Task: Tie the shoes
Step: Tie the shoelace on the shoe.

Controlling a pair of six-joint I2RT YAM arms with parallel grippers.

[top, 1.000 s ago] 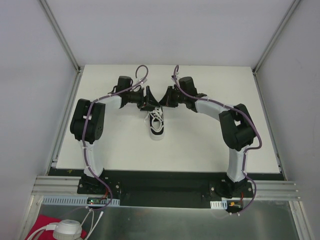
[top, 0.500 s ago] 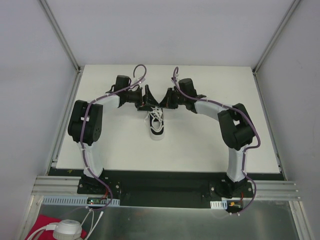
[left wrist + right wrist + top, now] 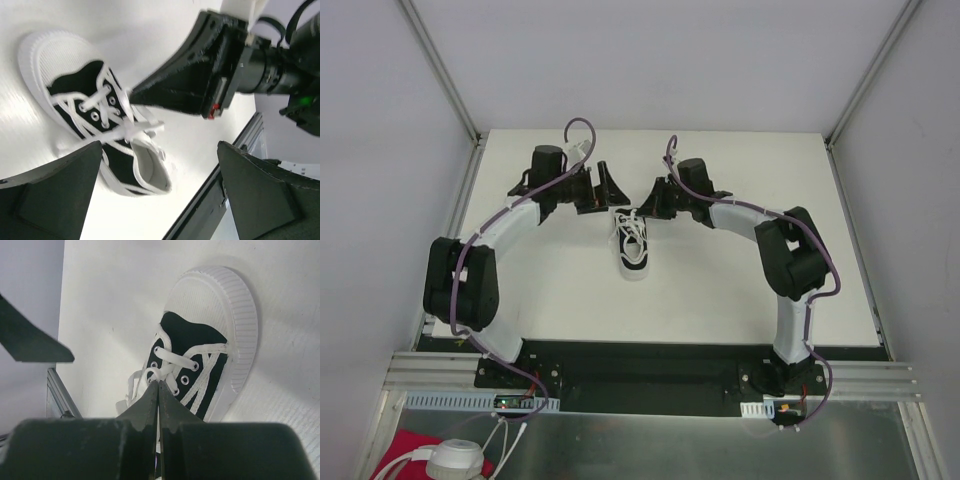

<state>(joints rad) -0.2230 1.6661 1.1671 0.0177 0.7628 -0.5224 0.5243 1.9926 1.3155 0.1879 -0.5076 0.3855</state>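
The shoe, a small black sneaker with white sole and toe rim, lies mid-table with its toe toward the arms. Its white laces criss-cross the tongue, and a small loop stands up at the top eyelets. My right gripper is shut, its tips pinching that loop just above the shoe. My left gripper hangs open to the left of the shoe's heel, holding nothing. In the left wrist view its fingers frame the shoe and the right gripper.
The white tabletop ends at a dark rail near the arm bases. Grey walls enclose the table on three sides. A red cloth and a white device lie below the arm bases, off the table.
My left gripper has opened wide and pulled back to the left, away from the shoe, its elbow swinging out and down. The right gripper stays shut in the same place.
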